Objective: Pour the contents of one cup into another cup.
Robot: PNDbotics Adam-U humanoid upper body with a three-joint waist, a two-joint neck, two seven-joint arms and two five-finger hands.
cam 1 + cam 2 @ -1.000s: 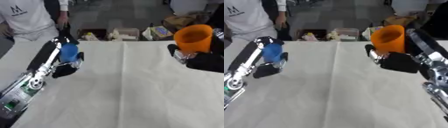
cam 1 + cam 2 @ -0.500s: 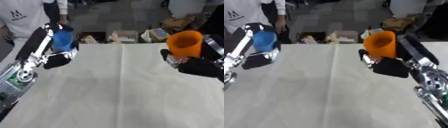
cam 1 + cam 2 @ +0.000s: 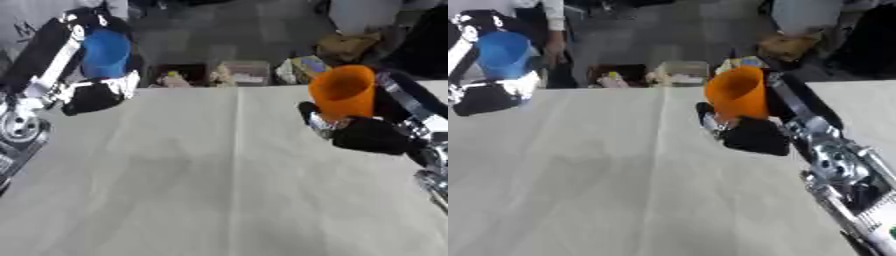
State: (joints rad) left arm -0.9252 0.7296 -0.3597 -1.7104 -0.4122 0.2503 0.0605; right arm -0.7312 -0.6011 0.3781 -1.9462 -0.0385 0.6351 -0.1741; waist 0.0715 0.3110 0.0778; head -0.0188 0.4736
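Two cups in play, both held off the table, one per hand. Left hand is up at the far left, over the table's far edge, fingers curled round the blue cup. Blue cup reads roughly upright, opening up; contents can't be made out. Left forearm runs in from the lower left, silver joint visible near the view's left edge.

Right hand sits right of centre, fingers and thumb wrapped round the lower part of the orange cup. Orange cup is upright with a slight lean, rim on top, held above the cloth-covered tabletop. Can see inside it; looks empty. Right forearm enters from the lower right; silver and black linkage shows best in the right eye view.

Cups are well apart, blue far left, orange right of the centre crease in the cloth. Nothing is touching the table surface between them.

Beyond the far edge: a few boxes with small mixed items on the floor, a brown bag further right. Person in a white top stands at the far left edge, not touching either cup.
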